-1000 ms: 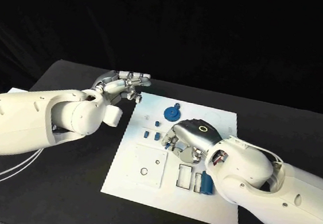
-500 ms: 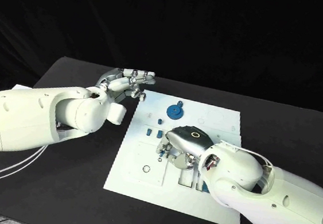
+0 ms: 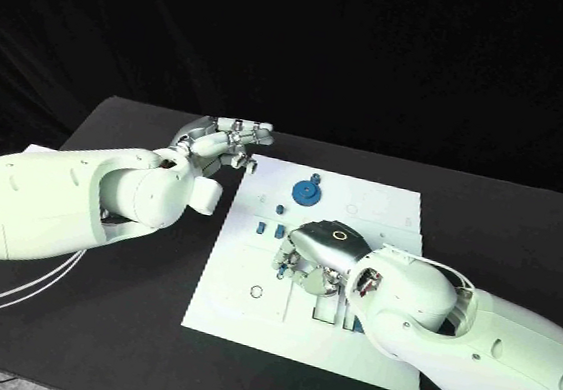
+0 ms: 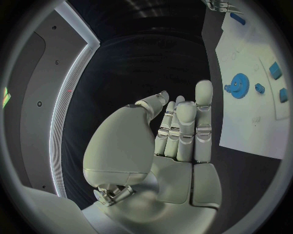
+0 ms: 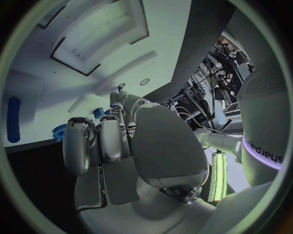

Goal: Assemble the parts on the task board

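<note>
The white task board (image 3: pixel 241 310) lies mid-table. A blue gear (image 3: pixel 307 193) sits near its far edge, and small blue parts (image 3: pixel 265 226) lie just below the gear. My right hand (image 3: pixel 315 254) hovers back-up over the board's middle, fingers curled down towards the surface. Its fingertips are hidden, so I cannot see whether they hold a part. In the right wrist view the fingers (image 5: pixel 77 145) bend over the board (image 5: pixel 73 83), with the gear (image 5: pixel 61 130) and a long blue part (image 5: pixel 13 119) nearby. My left hand (image 3: pixel 222 140) is off the board's far left corner, fingers (image 4: pixel 183 129) straight and holding nothing.
The black table (image 3: pixel 96 347) surrounds the board. White cables (image 3: pixel 0 305) run under my left arm at the near left. My right forearm (image 3: pixel 489 352) covers the board's near right part. The left wrist view shows the gear (image 4: pixel 237 87) and small blue parts (image 4: pixel 275 69).
My right hand has moved slightly towards the near left over the board's middle. My left hand stays at the far left corner. The camera has shifted a little.
</note>
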{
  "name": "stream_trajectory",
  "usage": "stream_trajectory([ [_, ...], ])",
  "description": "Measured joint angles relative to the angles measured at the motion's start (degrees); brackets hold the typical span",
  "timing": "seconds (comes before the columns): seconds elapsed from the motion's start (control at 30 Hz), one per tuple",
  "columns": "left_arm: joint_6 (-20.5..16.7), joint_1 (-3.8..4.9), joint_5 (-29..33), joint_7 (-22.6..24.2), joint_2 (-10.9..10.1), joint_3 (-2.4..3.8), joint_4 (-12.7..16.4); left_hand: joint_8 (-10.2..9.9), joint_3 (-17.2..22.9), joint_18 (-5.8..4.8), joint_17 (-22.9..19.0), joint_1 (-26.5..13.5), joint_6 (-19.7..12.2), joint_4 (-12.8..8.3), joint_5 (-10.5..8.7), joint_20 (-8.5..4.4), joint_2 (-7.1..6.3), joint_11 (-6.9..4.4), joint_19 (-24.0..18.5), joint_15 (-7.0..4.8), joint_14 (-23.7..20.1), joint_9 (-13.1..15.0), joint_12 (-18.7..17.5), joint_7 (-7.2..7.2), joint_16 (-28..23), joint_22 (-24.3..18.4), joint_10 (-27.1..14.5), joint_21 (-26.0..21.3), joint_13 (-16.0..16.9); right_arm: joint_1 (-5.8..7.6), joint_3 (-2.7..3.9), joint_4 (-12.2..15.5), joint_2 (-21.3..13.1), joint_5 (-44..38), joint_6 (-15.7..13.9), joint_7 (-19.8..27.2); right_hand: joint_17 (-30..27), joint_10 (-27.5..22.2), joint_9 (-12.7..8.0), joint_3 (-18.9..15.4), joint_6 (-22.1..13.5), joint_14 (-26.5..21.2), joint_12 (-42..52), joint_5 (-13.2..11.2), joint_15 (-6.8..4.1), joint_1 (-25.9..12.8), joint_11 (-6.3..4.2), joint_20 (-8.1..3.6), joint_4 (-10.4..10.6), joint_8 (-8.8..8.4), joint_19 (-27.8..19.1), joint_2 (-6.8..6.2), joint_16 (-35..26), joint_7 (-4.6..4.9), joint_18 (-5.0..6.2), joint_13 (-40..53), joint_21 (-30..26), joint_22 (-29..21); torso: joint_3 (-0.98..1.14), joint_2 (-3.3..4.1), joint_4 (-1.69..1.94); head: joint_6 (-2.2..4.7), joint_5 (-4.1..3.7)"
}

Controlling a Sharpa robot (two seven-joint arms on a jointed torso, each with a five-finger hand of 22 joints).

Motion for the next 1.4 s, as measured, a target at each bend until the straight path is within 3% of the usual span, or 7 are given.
stream_trajectory([
  [1.4,0.2,-0.02,0.0,-0.2,0.0,0.0,-0.3,0.0,0.0,0.0,0.0,0.0,0.0,0.0,0.0,0.0,0.0,0.0,0.0,-0.01,0.0,0.0,0.0,-0.01,0.0,0.0,0.0,0.0,0.0,-0.16,-0.13,0.2,0.1,-0.1,1.7,-0.1,0.0,0.3,0.0,0.1,-0.2,-0.2,-0.2,0.1,0.22,-0.5,0.06,0.0,-0.2,0.06,0.0,0.05,0.2,0.2,0.0,0.0,0.0,0.0,0.01,-0.02,0.03,-0.35,0.15],
])
